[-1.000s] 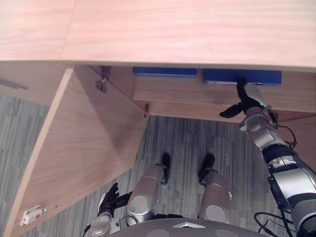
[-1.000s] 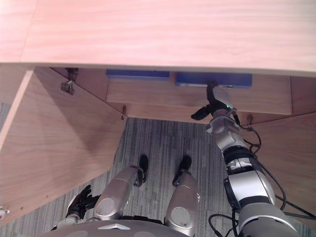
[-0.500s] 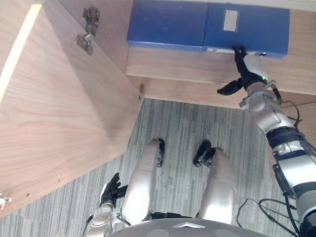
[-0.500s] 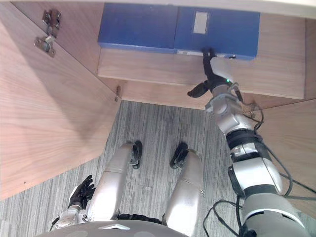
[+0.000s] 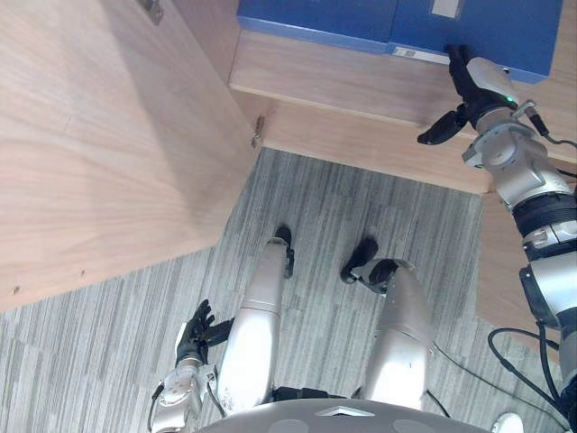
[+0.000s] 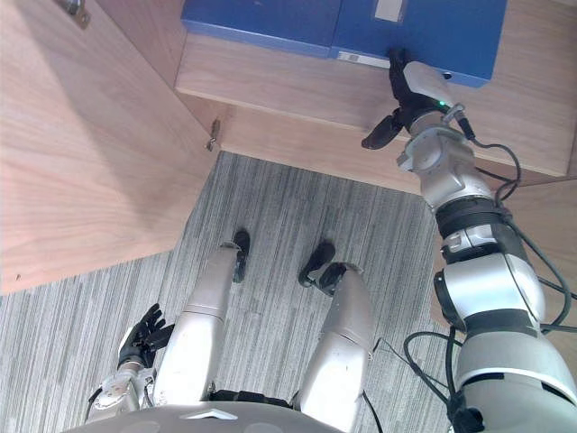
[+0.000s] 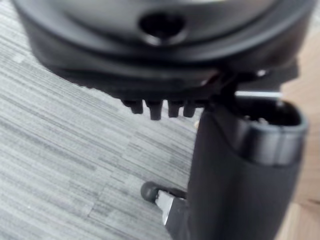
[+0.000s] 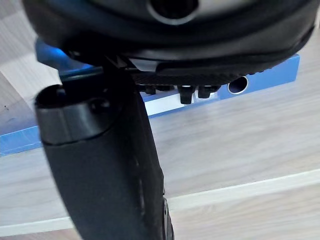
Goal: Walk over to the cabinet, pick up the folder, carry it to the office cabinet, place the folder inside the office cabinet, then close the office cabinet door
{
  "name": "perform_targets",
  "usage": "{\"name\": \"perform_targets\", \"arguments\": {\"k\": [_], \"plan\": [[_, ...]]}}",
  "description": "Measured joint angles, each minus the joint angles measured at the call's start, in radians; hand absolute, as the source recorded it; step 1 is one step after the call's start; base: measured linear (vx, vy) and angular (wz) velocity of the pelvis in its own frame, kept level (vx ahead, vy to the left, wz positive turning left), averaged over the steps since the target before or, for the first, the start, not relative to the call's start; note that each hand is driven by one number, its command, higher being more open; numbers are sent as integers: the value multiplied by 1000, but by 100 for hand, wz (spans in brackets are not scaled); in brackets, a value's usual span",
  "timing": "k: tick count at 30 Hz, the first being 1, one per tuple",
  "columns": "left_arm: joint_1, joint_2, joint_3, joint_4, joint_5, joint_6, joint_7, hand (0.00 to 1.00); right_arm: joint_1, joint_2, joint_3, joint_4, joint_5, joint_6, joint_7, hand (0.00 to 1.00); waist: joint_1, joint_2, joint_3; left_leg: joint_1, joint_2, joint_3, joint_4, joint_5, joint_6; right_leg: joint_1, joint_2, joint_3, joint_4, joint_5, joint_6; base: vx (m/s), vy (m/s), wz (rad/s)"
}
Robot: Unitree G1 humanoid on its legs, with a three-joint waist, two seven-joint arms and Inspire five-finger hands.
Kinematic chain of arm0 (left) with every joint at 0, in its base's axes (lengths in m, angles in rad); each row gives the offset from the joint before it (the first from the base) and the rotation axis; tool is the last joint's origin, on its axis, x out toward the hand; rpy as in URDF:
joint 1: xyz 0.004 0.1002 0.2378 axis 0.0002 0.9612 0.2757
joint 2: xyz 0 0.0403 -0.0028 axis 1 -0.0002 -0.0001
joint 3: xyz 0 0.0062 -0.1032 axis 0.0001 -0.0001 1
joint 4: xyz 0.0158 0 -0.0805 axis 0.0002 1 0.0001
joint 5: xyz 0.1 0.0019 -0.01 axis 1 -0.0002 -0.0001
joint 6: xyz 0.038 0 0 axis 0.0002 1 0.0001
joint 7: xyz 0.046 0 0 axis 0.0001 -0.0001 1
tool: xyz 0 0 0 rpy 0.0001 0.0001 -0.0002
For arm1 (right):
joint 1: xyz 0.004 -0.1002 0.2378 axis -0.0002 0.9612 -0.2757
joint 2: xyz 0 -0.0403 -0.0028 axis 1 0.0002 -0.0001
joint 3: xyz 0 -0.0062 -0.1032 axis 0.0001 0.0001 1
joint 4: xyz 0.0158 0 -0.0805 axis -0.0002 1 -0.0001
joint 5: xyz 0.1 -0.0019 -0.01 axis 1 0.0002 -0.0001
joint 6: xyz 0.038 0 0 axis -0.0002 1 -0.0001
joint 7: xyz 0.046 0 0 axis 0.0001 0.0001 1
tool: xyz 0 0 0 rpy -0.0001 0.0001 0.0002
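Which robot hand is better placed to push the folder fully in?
Right. The right robot hand is at the shelf, straight fingers touching the right-hand blue folder; the left robot hand hangs low near the carpet.

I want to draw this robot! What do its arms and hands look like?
Both arms are shiny silver-grey; the right arm has black rings between its rounded sections. The left robot hand is black with a white cover and slim fingers. The right robot hand is black too, with a white cover and a tiny green light near its wrist.
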State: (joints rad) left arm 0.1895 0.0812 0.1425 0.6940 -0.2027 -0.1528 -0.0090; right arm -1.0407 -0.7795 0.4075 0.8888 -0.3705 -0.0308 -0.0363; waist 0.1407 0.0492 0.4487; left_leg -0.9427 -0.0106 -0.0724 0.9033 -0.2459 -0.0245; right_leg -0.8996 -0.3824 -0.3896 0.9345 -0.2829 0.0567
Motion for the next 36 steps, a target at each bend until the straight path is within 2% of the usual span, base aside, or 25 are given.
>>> {"name": "perform_targets", "arguments": {"k": [5,9,12,15,16,17,18,20,23,26,29,34,36], "plan": [[11,-4,11,-43,0,12,-7,100,4,2,-52,37,32,7,10,100,18,0,-1,25,3,-31,-108,72,-21,31,0,-57,-47,2,3,-89,-104,32],[33,-3,-18,-97,2,34,-25,100,62,37,-87,80,34,27,27,100,21,0,-2,134,6,-49,-263,125,-31,146,3,-125,-141,2,3,-48,-72,36],[68,-2,-29,-132,2,44,-33,100,107,56,-87,89,21,33,36,100,23,-1,-16,193,22,-34,-324,150,-43,198,17,-133,-188,2,4,-11,-11,4],[92,-2,-30,-150,1,46,-35,100,115,89,-107,90,-7,47,36,100,25,-2,-33,221,43,-31,-387,168,-40,223,39,-151,-230,9,8,16,-2,-14],[105,1,-29,-161,1,46,-36,100,134,96,-129,89,-21,66,28,100,17,-6,-36,239,41,-3,-381,199,-57,234,20,-95,-168,3,2,22,-70,24],[109,1,-29,-166,0,46,-34,100,151,101,-179,84,-43,91,20,100,17,-3,-42,245,41,6,-357,218,-59,256,19,-89,-175,40,-27,18,-71,28],[112,-3,-30,-168,0,47,-34,100,162,105,-208,67,-55,100,6,100,20,1,-45,245,41,5,-350,218,-58,261,22,-91,-176,40,-27,31,-25,3],[127,-9,-31,-185,-1,52,-35,100,178,123,-318,-33,-105,131,-86,100,22,1,-46,248,50,1,-368,218,-58,266,39,-95,-208,45,-18,44,24,-19],[139,-8,-31,-196,-1,68,-36,100,187,122,-480,-129,-179,184,-202,100,17,2,-46,275,51,14,-370,214,-51,301,36,-99,-223,57,-1,69,36,1],[153,1,-49,-196,-9,68,-41,100,211,121,-587,-273,-199,225,-324,100,18,2,-61,292,51,15,-333,181,-47,334,36,-98,-221,53,-13,99,44,1],[178,12,-70,-198,-24,69,-49,100,219,121,-619,-393,-213,239,-407,100,10,5,-73,299,49,20,-313,157,-41,349,33,-95,-217,47,-23,120,65,-1],[178,32,-97,-195,-33,69,-63,100,262,121,-615,-405,-215,244,-433,100,17,13,-84,324,38,25,-304,134,-37,373,19,-90,-207,36,-31,81,49,3],[180,37,-97,-193,-33,69,-70,100,267,122,-576,-420,-244,244,-433,100,16,15,-86,330,41,31,-294,122,-36,379,22,-84,-206,34,-30,55,62,-7]]}}
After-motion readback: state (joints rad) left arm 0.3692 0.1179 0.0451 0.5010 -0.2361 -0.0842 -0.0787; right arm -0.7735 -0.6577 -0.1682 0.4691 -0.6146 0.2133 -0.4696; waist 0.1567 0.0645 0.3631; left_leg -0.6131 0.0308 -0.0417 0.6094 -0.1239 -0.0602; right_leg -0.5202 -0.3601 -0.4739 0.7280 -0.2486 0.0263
